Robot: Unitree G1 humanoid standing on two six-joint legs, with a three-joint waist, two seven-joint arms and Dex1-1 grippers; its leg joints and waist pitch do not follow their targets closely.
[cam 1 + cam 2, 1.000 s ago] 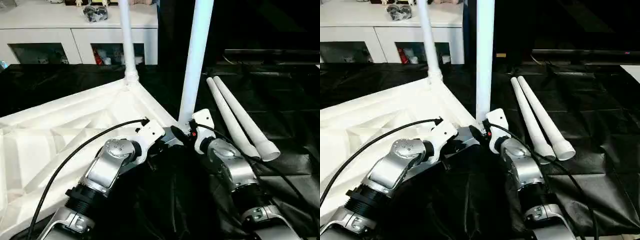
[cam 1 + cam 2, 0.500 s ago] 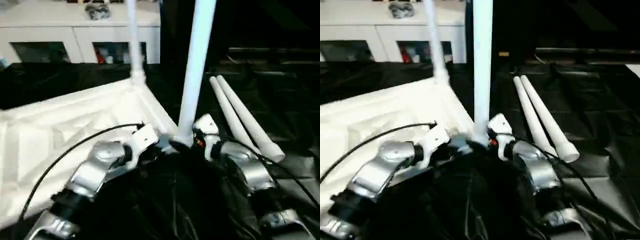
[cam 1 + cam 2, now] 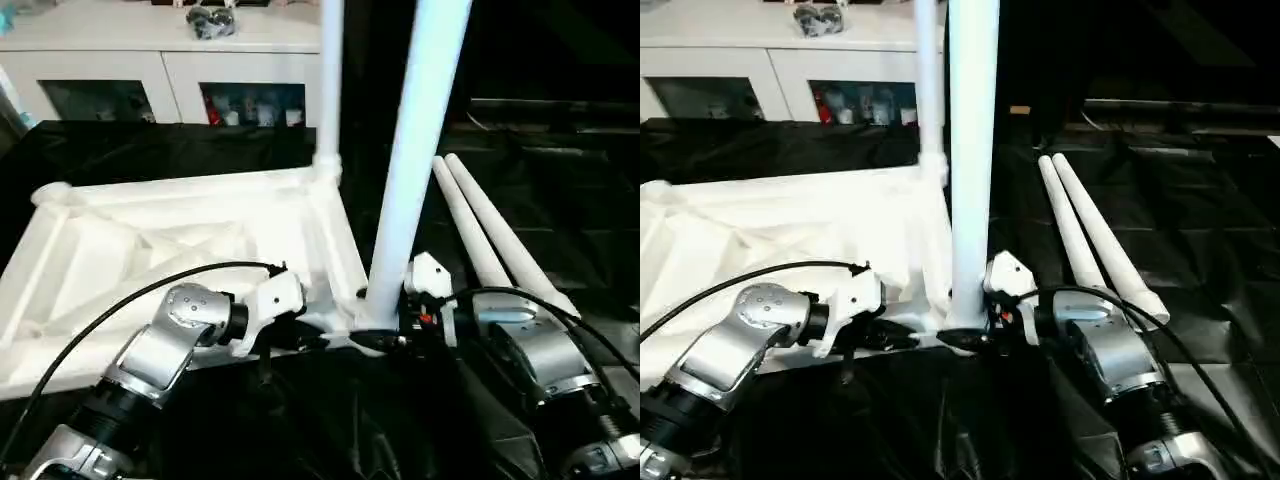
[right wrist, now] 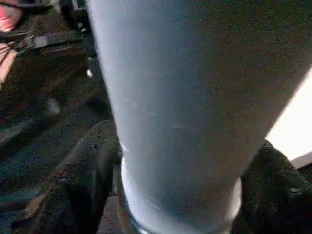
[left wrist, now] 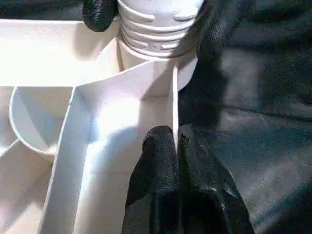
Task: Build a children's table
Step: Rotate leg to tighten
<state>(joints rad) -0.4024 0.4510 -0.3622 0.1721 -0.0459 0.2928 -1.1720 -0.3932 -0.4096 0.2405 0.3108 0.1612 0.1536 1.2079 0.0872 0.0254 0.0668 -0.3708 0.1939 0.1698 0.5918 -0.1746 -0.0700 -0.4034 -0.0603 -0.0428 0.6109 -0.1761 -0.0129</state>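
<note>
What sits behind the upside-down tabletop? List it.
Behind the tabletop stands a white cabinet with glass doors; small colourful items show through the glass, too small to identify. A dark object lies on top. The cabinet's base is hidden by black sheeting.

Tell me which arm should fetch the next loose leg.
Right. The two loose white tapered tube legs lie on the black sheet on the robot's right, beside the right tool. The left tool is pinched on the white ribbed plastic tabletop's wall, steadying it.
</note>
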